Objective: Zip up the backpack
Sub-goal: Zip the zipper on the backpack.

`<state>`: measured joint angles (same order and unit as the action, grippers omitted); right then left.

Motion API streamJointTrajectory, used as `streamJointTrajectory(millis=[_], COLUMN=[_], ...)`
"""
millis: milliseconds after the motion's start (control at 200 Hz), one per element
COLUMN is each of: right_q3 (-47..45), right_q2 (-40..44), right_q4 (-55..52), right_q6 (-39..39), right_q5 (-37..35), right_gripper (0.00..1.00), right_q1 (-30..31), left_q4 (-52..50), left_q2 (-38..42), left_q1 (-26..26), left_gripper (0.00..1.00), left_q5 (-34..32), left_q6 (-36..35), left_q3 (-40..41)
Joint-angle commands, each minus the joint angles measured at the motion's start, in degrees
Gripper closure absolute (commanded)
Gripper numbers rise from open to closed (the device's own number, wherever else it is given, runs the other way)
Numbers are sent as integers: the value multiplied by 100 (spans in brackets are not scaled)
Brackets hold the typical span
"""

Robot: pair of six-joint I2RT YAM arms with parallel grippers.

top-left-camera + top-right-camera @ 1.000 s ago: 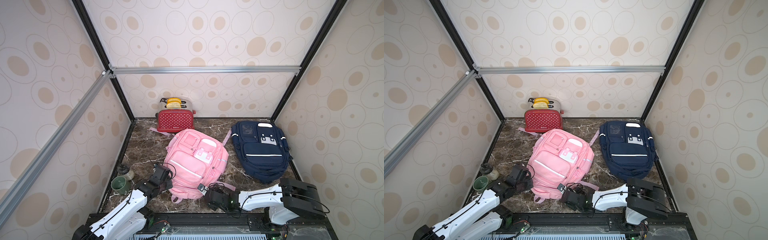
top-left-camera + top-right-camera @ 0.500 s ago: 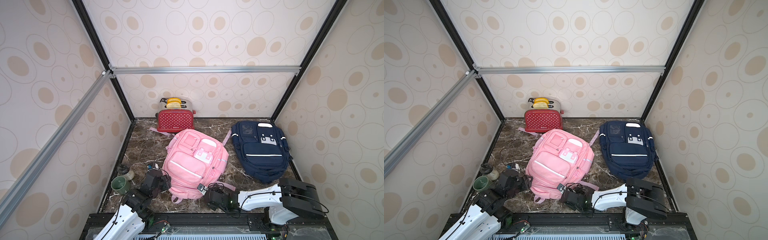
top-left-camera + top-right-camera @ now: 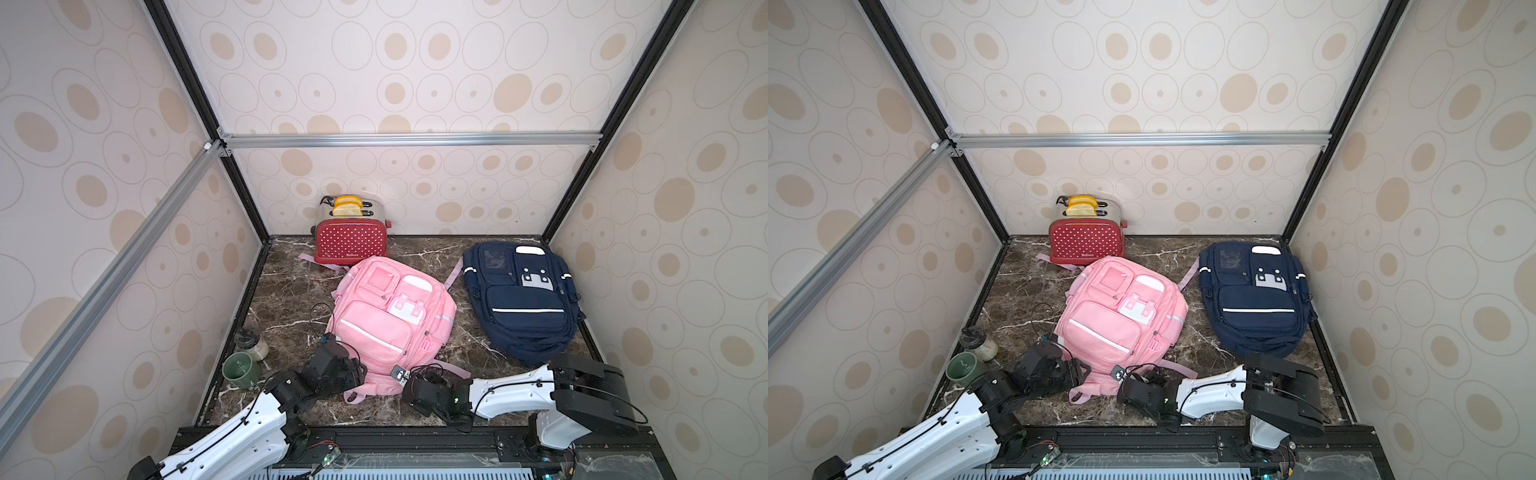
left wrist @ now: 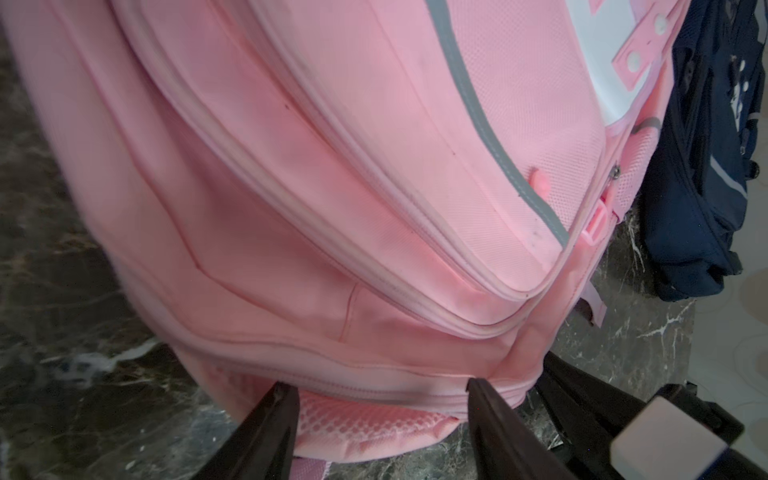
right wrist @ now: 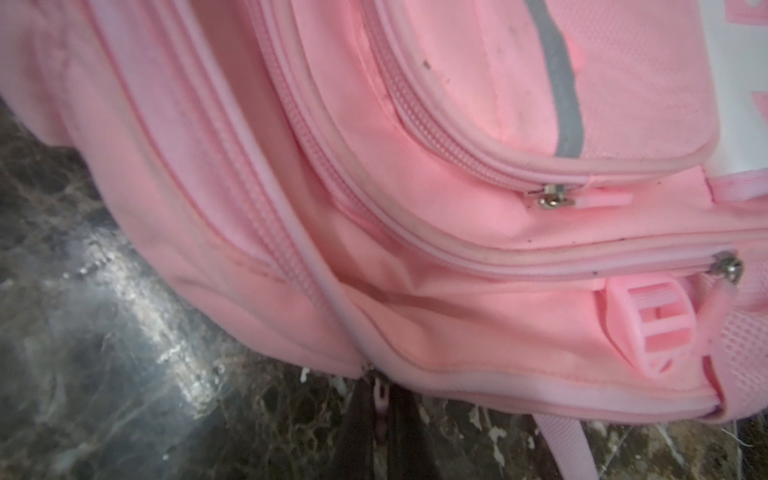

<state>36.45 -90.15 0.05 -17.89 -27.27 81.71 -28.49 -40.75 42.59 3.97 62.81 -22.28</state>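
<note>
Pink backpack (image 3: 390, 328): we see it central on the tabletop (image 3: 286, 291).
Left gripper (image 4: 378, 384): released, at its bottom edge.
Right gripper (image 5: 380, 386): clenched on a zip pull (image 5: 381, 397).
Around: toaster (image 3: 351, 243) behind, navy backpack (image 3: 523, 303) beside, mug (image 3: 241, 370), jar (image 3: 251, 343).

Left claw (image 4: 378, 384) stands spread apart; right claw (image 5: 380, 401) pinched closed.

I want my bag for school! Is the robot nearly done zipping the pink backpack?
Nearly, it seems. Done: the zip on the pink backpack looks closed right up to its pull tab. In hand: the right gripper is shut on that tab; the left gripper is open, straddling the bag's bottom edge. Left: maybe a final tug, then letting go.
</note>
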Motion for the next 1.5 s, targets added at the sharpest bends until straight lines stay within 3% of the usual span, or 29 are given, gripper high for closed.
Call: streamJointTrajectory(millis=[0, 175, 336, 571, 656, 926, 991, 1202, 1497], right_q3=[-34, 122, 399, 555, 504, 423, 326, -223, -865], right_q2=[-186, -312, -494, -209, -40, 94, 159, 596, 1346], right_q4=[-331, -349, -408, -533, -506, -655, -673, -849, -951], right_q6=[85, 264, 508, 614, 637, 605, 538, 359, 155], right_q5=[-64, -46, -77, 36, 224, 302, 246, -36, -5], right_gripper=[100, 100, 100, 100, 100, 100, 100, 100, 100], right_q1=[-97, -99, -128, -128, -119, -123, -118, -195, -1015], left_q4=[414, 815, 924, 1203, 1083, 868, 700, 396, 161], left_q2=[-57, -328, -790, -1478, -1435, -1335, -1303, -978, -788], left_q1=[140, 226, 631, 645, 646, 645, 645, 637, 637], left_gripper=[32, 32, 31, 32, 40, 93, 100, 100, 100], left_q5=[279, 407, 249, 154, -141, -504, -642, -1055, -1113], left_q6=[542, 704, 629, 558, 470, 351, 299, 276, 236], left_q3=[150, 93, -202, -189, -238, -281, -311, -303, -317])
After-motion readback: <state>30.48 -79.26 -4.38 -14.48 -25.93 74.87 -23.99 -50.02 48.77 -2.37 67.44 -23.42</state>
